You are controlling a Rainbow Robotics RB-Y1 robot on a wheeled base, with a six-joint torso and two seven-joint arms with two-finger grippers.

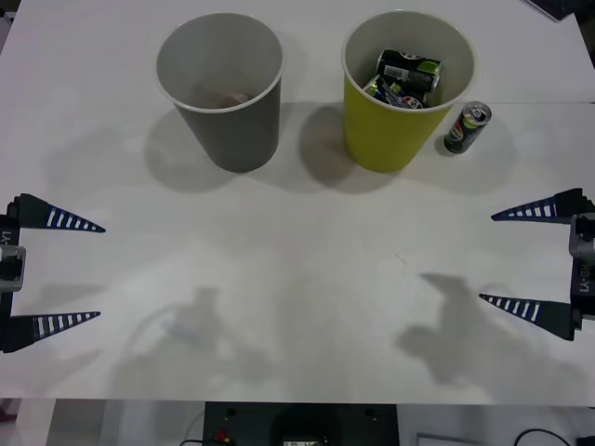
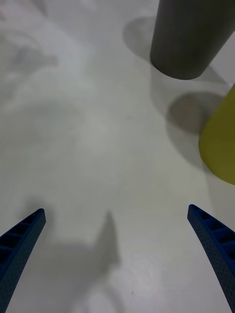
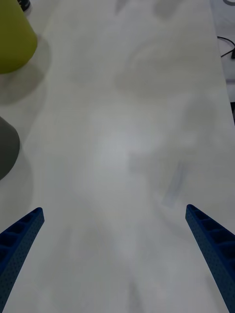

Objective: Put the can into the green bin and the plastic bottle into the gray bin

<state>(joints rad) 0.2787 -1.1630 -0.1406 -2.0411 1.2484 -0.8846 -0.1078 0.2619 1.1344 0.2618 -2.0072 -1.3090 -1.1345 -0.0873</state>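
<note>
Both arms hang well above the white table (image 1: 297,279) at its left and right sides, and neither one holds anything. The left gripper (image 1: 65,269) hangs at the left edge with its blue fingers spread wide apart, pointing in across the bare surface. The right gripper (image 1: 525,260) mirrors it at the right edge, fingers just as wide and empty. At the far side stand the two bins, upright and near each other. The gray bin (image 1: 221,88) is on the left, with something faint at its bottom that cannot be made out. The green bin (image 1: 406,88) is on the right with several cans lying inside it. One can (image 1: 467,127) stands upright on the table just beside the green bin, on its right, outside the rim.
</note>
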